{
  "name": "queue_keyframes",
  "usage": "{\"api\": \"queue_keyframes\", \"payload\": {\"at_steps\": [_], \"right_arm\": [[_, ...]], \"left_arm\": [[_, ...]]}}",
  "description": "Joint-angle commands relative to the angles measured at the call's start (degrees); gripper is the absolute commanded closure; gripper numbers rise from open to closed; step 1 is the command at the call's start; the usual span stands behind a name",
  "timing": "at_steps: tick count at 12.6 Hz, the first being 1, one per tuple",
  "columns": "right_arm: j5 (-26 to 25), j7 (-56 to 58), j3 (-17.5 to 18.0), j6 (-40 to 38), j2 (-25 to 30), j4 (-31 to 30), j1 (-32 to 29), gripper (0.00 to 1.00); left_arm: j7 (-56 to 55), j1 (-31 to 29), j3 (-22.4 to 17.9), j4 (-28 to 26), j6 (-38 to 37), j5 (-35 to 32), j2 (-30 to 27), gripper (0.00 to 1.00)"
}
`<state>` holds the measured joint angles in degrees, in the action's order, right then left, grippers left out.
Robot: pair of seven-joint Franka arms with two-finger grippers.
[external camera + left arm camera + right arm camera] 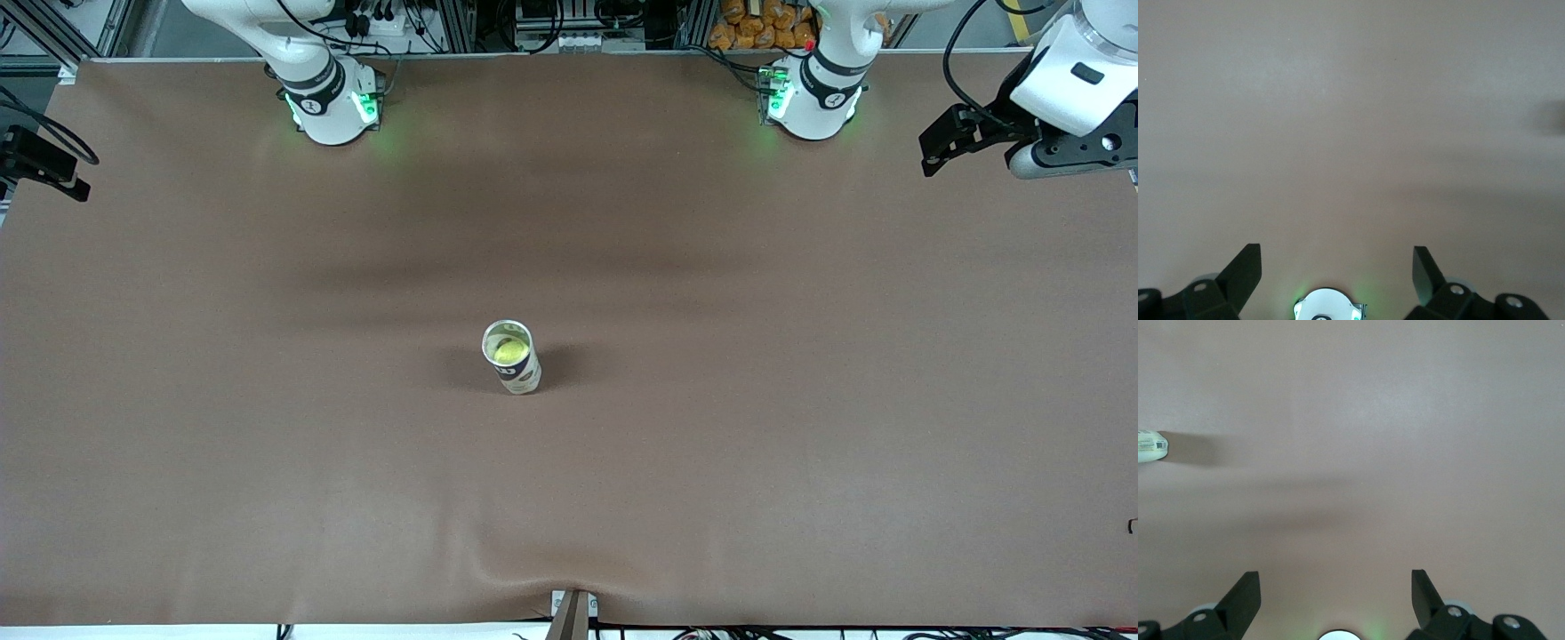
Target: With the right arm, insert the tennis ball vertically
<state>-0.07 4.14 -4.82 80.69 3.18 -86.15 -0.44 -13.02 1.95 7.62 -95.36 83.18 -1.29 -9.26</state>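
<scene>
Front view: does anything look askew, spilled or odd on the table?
Nothing stands out. The can stands upright mid-table with the tennis ball inside it. The brown table cover has a small ripple at its edge nearest the front camera. The left hand and right hand are open and hold nothing.

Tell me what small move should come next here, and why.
Probably none beyond staying parked: the tennis ball already sits inside the upright can, and both the right gripper and left gripper are open, empty, away from it.

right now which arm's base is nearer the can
Right. The can stands mid-table, a bit toward the right arm's end, so the right base is closer than the left base.
</scene>
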Motion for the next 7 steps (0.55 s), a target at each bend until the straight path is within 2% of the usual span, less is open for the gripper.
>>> {"api": "queue_keyframes", "payload": {"at_steps": [1, 7], "right_arm": [[-0.7, -0.8, 0.0, 0.1, -0.1, 0.5, 0.5, 0.00], [-0.4, -0.7, 0.0, 0.1, -0.2, 0.5, 0.5, 0.00]], "left_arm": [[0.1, -0.2, -0.5, 3.1, -0.9, -0.2, 1.6, 0.00], [-0.2, -0.5, -0.6, 3.0, -1.8, -0.2, 1.5, 0.00]]}}
